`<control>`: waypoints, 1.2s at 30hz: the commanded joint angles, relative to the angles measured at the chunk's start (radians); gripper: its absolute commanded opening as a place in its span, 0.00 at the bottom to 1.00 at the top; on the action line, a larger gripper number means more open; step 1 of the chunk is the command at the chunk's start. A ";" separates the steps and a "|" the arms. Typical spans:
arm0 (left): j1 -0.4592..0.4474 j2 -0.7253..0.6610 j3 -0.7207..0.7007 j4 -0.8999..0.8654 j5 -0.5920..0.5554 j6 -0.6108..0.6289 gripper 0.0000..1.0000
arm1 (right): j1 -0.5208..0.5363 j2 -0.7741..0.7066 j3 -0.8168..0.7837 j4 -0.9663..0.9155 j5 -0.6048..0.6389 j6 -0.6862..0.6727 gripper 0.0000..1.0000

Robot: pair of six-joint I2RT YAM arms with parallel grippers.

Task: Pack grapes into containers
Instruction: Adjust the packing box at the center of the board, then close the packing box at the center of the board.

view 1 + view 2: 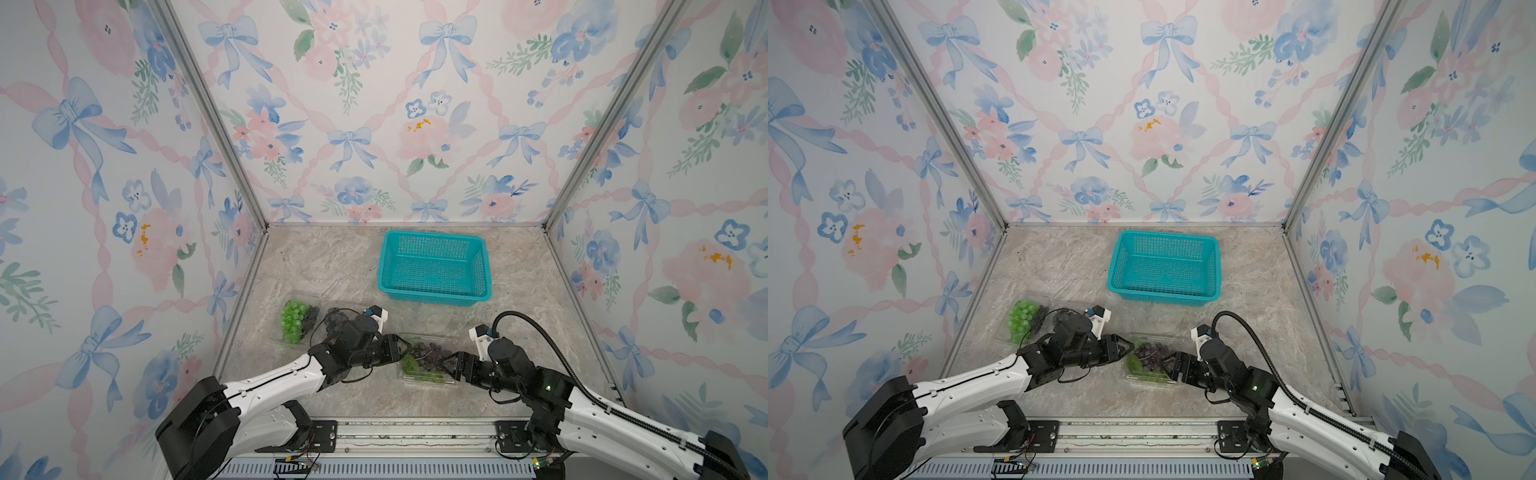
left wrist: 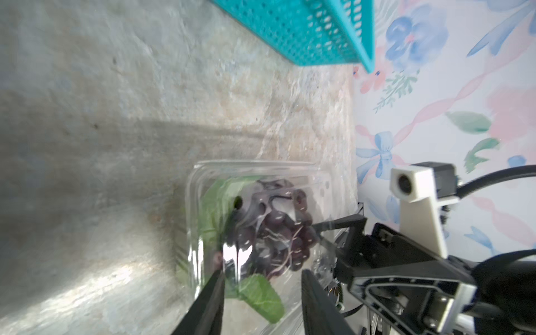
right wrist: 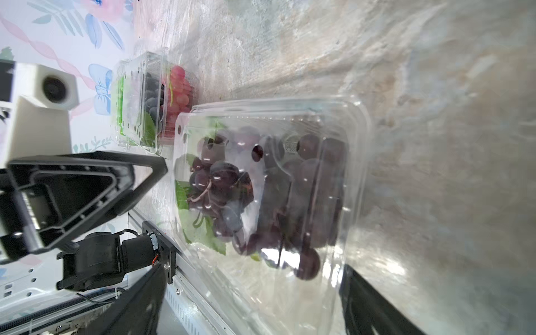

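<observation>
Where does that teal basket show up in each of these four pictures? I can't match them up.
Both top views: the teal basket stands empty in the far middle of the scene.
Left wrist: one perforated side of it shows, beyond the clear box of purple grapes.
Right wrist: not in it.
Shared landmark: that clear box of purple grapes, seen in all four.
</observation>
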 commanded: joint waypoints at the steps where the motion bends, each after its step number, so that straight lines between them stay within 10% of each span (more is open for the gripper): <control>1: 0.022 -0.040 -0.009 -0.005 -0.047 0.005 0.45 | -0.031 0.094 0.082 0.117 -0.077 -0.074 0.91; 17: -0.039 0.090 0.141 -0.016 -0.057 0.115 0.44 | -0.228 0.201 0.123 0.099 -0.157 -0.240 0.85; 24: -0.074 0.203 0.206 -0.014 -0.056 0.149 0.43 | -0.251 0.104 -0.020 0.154 -0.214 -0.210 0.47; 36: -0.107 0.301 0.237 -0.002 -0.052 0.149 0.41 | -0.235 0.137 -0.123 0.310 -0.275 -0.147 0.31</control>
